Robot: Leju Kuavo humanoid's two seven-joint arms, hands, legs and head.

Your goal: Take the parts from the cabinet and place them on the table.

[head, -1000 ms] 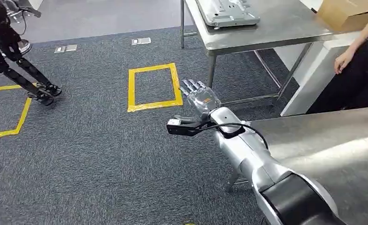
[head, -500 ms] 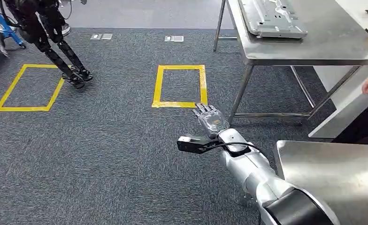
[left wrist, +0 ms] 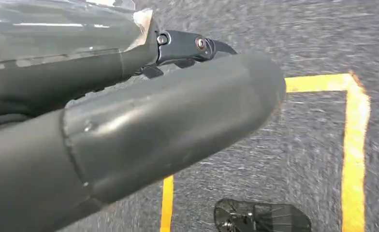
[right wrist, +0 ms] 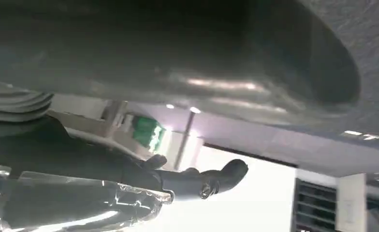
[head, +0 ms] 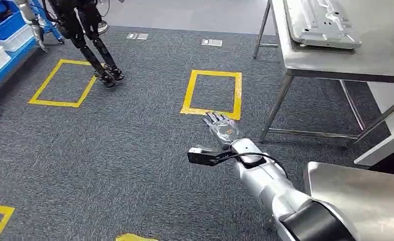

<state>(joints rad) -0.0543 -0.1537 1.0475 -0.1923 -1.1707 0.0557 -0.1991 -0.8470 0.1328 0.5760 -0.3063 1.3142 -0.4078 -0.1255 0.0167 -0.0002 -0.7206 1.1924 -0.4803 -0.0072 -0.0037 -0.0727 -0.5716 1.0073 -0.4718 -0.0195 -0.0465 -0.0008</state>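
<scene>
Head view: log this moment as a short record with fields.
right robot hand: right robot hand held out over the carpet, fingers apart, holding nothing
floor marks: yellow tape square just beyond the hand; another yellow tape square further left
table: steel table on the right, carrying a flat metal part
other robot: dark legs at upper left

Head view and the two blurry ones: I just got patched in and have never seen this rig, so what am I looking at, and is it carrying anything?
The wide picture is the robot's own view from high on its body, looking down at grey carpet. The silver arm is its right arm, ending in the right hand, fingers spread and holding nothing. Beyond it are a yellow tape square on the floor and a steel table with a flat grey metal part on top. A second steel surface sits at lower right. The other two pictures come from wrist cameras. The left hand appears there as a grey thumb over carpet, and I cannot tell whether it is open or shut.
</scene>
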